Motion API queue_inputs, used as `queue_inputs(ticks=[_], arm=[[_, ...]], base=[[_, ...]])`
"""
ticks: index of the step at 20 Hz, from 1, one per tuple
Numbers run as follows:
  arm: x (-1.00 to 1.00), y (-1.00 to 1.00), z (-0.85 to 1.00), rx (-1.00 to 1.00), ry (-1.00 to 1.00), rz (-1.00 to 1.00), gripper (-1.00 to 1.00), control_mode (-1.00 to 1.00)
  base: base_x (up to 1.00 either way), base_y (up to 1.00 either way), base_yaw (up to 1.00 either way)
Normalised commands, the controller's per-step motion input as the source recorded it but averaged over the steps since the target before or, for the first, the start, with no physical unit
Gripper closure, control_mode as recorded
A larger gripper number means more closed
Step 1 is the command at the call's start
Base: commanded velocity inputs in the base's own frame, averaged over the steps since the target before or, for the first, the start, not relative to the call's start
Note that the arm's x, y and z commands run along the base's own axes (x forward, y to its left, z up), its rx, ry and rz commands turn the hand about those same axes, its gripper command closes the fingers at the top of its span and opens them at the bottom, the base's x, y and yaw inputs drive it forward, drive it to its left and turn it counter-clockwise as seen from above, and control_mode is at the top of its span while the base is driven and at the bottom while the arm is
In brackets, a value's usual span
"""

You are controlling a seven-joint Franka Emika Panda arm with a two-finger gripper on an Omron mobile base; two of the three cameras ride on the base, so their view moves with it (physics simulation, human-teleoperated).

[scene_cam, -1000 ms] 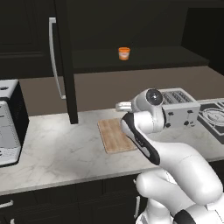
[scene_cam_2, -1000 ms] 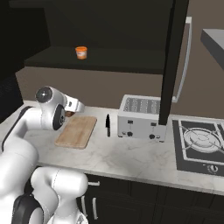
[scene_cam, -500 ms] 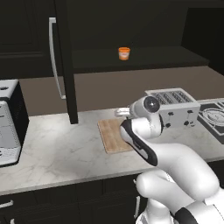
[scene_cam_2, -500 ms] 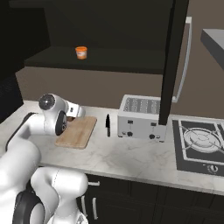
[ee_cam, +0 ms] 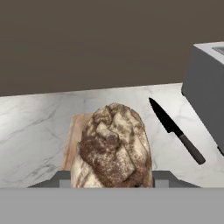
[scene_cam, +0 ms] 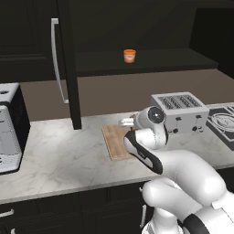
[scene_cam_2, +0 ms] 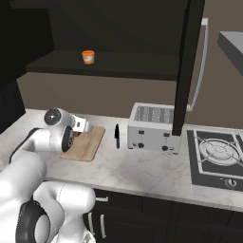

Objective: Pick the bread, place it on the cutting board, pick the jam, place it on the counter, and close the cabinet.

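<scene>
My gripper (ee_cam: 113,177) is shut on the bread (ee_cam: 114,146), a brown crusty loaf piece that sits between the fingers in the hand view. The hand (scene_cam: 126,122) hangs low over the far edge of the wooden cutting board (scene_cam: 116,144), and a strip of the board (ee_cam: 72,140) shows just behind the loaf. Whether the bread touches the board I cannot tell. The orange jam (scene_cam: 130,55) jar stands on the shelf of the dark cabinet (scene_cam: 68,64), whose door stands open. In the right base view the jam (scene_cam_2: 88,57) is up on the left. The marbled counter (scene_cam: 59,155) carries the board.
A black knife (ee_cam: 175,129) lies on the counter right of the board, between it and the silver toaster (scene_cam_2: 154,126). A stove (scene_cam_2: 218,152) is at the far right. A grey appliance (scene_cam: 9,128) stands at the counter's left end. The open cabinet door (scene_cam_2: 187,66) hides the toaster's right edge in the right base view.
The hand has come down toward the cutting board with the bread still in its grip. The jam and cabinet door have not moved.
</scene>
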Motion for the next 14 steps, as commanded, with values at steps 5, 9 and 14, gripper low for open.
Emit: queue_inputs(ticks=[5, 9, 14], arm=[[0.03, 0.03, -0.26, 0.0, 0.02, 0.01, 1.0, -1.0], [0.12, 0.02, -0.24, 0.0, 0.02, 0.01, 1.0, -1.0], [0.2, 0.04, -0.25, 0.0, 0.01, 0.01, 1.0, -1.0]], base=[[0.0, 0.0, 0.0], [0.0, 0.0, 0.0], [0.0, 0.0, 0.0]])
